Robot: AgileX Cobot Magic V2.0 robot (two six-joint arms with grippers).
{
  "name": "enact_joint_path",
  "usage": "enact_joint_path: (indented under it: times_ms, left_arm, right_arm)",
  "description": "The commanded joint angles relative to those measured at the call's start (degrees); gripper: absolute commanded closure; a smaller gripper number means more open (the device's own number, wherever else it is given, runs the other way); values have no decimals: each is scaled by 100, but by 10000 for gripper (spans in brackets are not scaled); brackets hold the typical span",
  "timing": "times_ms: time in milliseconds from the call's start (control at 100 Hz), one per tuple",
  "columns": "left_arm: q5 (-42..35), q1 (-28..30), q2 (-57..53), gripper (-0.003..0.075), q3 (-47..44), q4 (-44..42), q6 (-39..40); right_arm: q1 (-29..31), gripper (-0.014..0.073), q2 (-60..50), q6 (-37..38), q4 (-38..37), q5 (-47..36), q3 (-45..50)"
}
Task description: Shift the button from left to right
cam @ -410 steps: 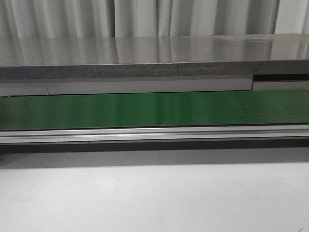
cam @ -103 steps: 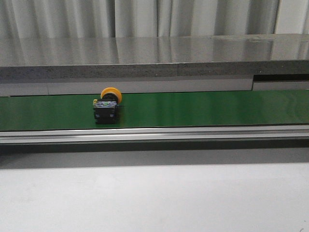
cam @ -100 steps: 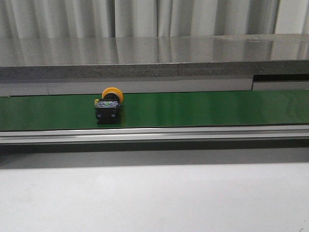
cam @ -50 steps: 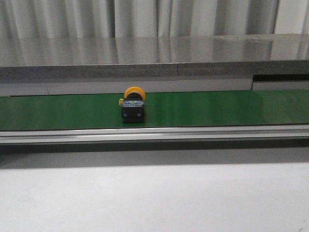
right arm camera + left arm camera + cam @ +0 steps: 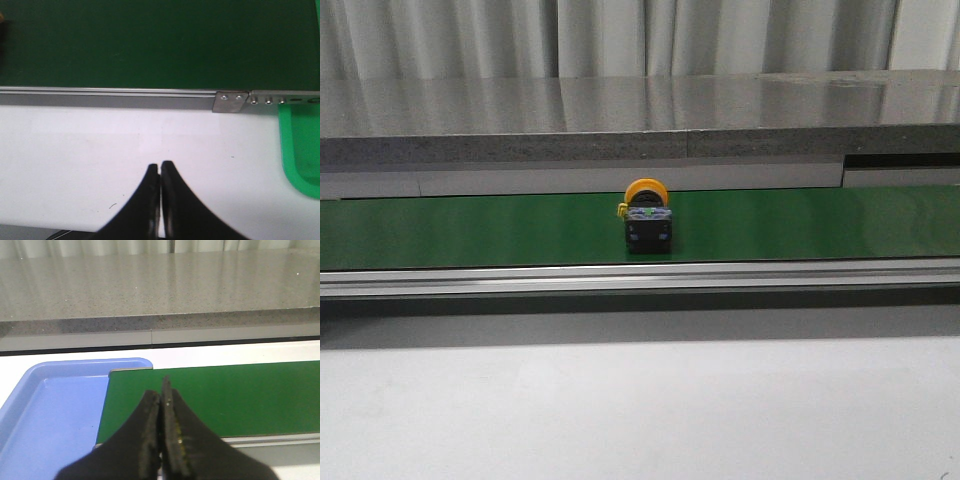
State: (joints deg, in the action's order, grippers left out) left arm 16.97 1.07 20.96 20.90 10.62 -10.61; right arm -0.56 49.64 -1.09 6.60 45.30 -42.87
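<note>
Front view: the button (image 5: 648, 222) stands mid-belt (image 5: 800, 225), yellow head at 12 o'clock, while both empty hands, left (image 5: 161, 440) and right (image 5: 159, 197), sit pinched closed, neither plainly nearer.

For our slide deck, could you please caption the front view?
Yellow-headed button sitting on the green conveyor belt, near mid-frame, no gripper in sight.

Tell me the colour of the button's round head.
Yellow-orange, on the button with its dark body; the front view shows it best.
</note>
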Motion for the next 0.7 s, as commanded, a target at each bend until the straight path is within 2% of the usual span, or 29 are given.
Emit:
enact_joint_path:
  times_ms: [0, 150, 240, 390, 690]
  left_arm:
    - [-474, -42, 28, 741, 142, 81, 34]
    - [-474, -42, 28, 741, 142, 81, 34]
    - [-474, -42, 28, 741, 142, 81, 34]
    - [-474, -42, 28, 741, 142, 81, 34]
    - [-474, -42, 28, 741, 142, 81, 34]
  right_arm:
    - [7, 470, -6, -30, 82, -259, -201]
    - [7, 140, -7, -30, 96, -274, -201]
    - [7, 19, -7, -25, 223, -434, -201]
    - [7, 0, 5, -67, 828, -617, -201]
    - [-1, 0, 748, -905, 1184, -557, -802]
